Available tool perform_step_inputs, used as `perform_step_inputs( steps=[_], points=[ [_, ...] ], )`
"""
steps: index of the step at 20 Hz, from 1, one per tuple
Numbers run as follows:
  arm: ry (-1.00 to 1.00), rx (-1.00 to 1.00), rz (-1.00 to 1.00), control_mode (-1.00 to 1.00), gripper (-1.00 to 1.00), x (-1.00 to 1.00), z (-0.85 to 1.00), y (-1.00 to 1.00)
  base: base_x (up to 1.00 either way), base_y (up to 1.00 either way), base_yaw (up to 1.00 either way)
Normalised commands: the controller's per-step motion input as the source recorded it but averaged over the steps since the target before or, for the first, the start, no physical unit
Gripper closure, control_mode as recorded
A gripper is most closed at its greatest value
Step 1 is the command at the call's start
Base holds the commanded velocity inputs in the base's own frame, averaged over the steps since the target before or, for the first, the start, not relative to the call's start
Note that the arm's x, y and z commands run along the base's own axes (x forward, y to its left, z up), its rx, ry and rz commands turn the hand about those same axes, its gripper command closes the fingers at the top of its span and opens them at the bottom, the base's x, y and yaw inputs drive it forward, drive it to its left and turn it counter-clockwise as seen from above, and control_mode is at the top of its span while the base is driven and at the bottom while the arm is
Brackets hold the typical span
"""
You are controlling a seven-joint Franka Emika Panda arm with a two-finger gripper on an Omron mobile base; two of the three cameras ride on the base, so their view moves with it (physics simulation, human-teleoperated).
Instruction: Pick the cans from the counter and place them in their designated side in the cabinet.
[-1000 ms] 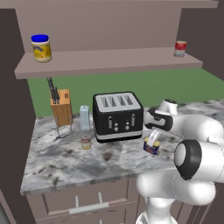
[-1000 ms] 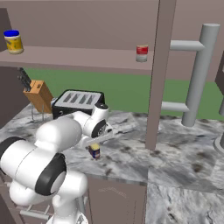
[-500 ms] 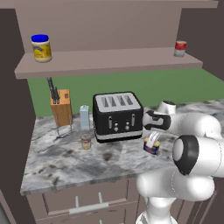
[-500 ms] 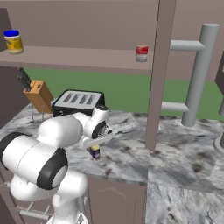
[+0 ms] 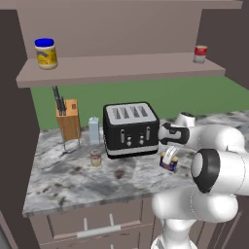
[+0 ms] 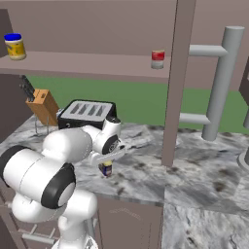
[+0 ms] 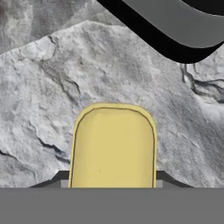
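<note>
Since earlier, jaws have clamped the dark-blue can (image 5: 168,162) on the marbled counter (image 5: 73,180).

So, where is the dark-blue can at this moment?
The dark-blue can stands on the counter, right of the toaster in the left base view, with the gripper shut on it.

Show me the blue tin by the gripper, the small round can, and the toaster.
blue tin (image 5: 168,164), left base view, its side.
round can (image 5: 96,157), left base view, label.
toaster (image 5: 130,129), left base view, front face.
</note>
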Motion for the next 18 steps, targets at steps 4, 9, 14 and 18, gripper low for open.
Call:
perform_step_inputs(
  steps=[4,9,14,18],
  points=[
    [-0.06,-0.02,0.0,-1.0,1.0,-0.12,0.22,0.0,0.0,0.0,0.0],
    [-0.07,-0.02,0.0,-1.0,1.0,-0.17,0.43,0.0,0.0,0.0,0.0],
    [-0.08,-0.02,0.0,-1.0,1.0,-0.22,0.5,0.0,0.0,0.0,0.0],
    [-0.08,-0.01,0.0,-1.0,1.0,-0.22,0.52,0.0,0.0,0.0,0.0]
  ],
)
